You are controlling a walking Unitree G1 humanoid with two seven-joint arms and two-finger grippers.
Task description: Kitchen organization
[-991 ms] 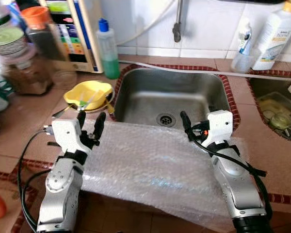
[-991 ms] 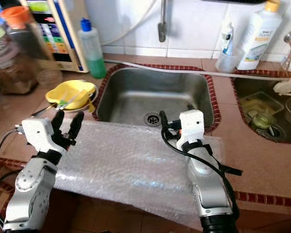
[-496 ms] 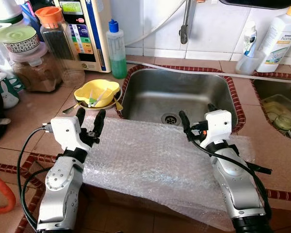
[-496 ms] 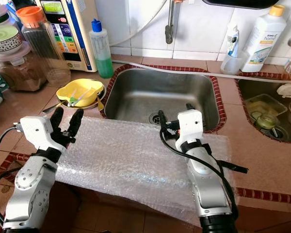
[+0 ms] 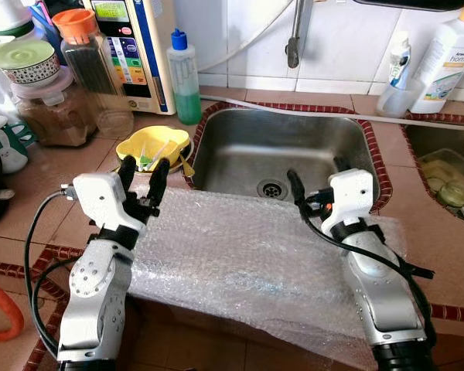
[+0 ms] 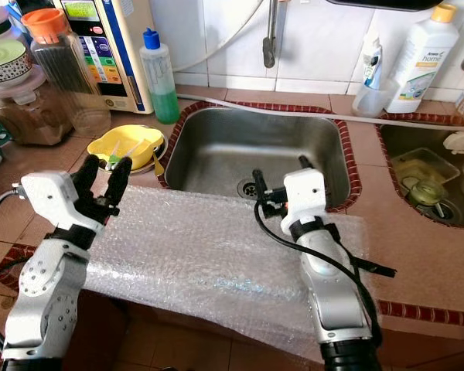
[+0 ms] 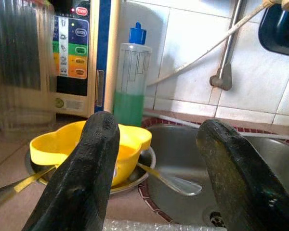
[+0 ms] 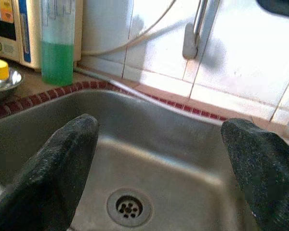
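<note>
Spanning the tabletop (image 5: 46, 193) front edge and the near rim of the sink (image 5: 278, 151), one bubble wrap sheet (image 5: 240, 255) lies under both arms. Left end effector (image 5: 143, 179) and right end effector (image 5: 317, 176) each stand with fingers apart, holding nothing. Risk: dragging the sheet could topple the one yellow bowl (image 5: 153, 147) just beside it.

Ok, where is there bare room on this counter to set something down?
Bare tile lies between the sink and the right basin, and left of the yellow bowl. Jars crowd the back left corner; bubble wrap covers the front edge.
</note>
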